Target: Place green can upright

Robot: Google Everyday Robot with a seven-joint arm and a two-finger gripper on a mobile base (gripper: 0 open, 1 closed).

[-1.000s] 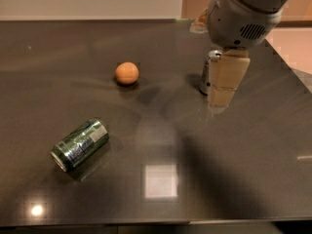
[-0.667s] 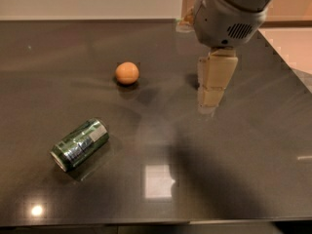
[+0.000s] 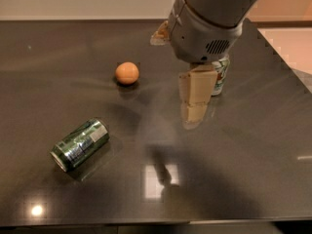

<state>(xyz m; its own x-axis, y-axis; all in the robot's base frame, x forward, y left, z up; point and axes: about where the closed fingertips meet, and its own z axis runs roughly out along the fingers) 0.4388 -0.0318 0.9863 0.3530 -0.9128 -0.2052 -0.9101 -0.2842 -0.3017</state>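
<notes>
The green can (image 3: 80, 144) lies on its side at the front left of the dark table (image 3: 253, 169), its silver end pointing to the front left and a pale label patch facing up. My gripper (image 3: 194, 115) hangs from the grey wrist above the middle of the table. It points down and is well to the right of the green can and somewhat farther back. It holds nothing that I can see.
An orange (image 3: 127, 73) sits left of the gripper, behind the green can. A white-and-silver can (image 3: 221, 75) stands upright just behind the gripper, partly hidden. A tan object (image 3: 159, 33) shows behind the arm. The table's right edge (image 3: 287, 67) is near.
The arm has moved left and toward the front, away from the white-and-silver can, which now shows behind it. The green can and the orange have not moved.
</notes>
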